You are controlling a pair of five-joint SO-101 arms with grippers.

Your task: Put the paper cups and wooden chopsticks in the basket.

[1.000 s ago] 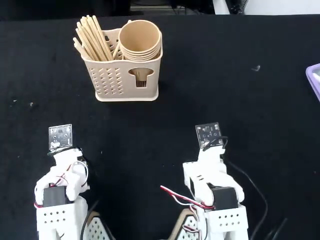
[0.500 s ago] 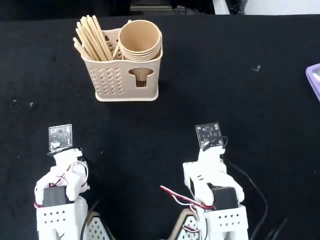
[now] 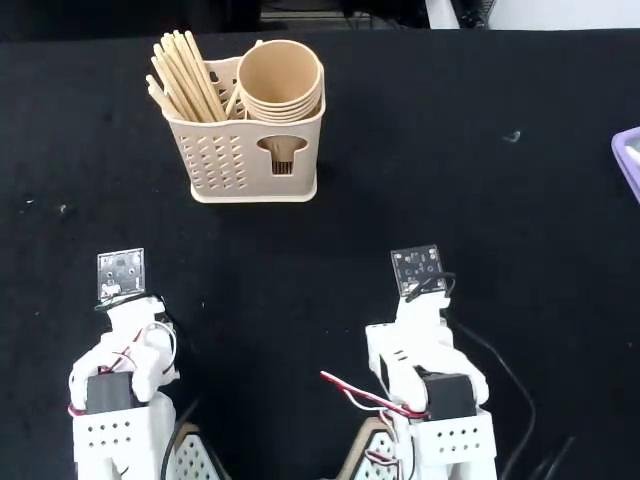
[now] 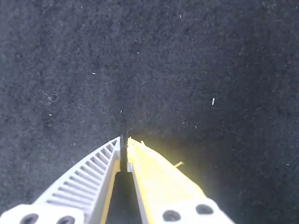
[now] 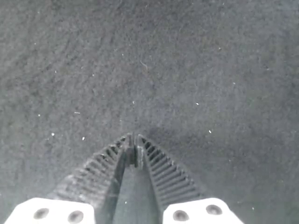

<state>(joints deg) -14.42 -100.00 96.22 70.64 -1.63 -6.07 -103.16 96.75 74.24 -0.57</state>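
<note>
A beige perforated basket (image 3: 250, 160) stands at the back of the black table. A stack of paper cups (image 3: 280, 78) sits upright in its right half. A bundle of wooden chopsticks (image 3: 185, 75) leans in its left half. Both arms are folded back at the table's near edge, well short of the basket. My left gripper (image 4: 124, 139) is shut on nothing, its tips just above the bare black cloth. My right gripper (image 5: 134, 137) is likewise shut with nothing between its fingers.
A lilac tray edge (image 3: 628, 155) pokes in at the right side of the table. The two arm bases, one (image 3: 120, 400) at left and one (image 3: 430, 400) at right, with loose wires, occupy the near edge. Black cloth (image 3: 450, 180) stretches between arms and basket.
</note>
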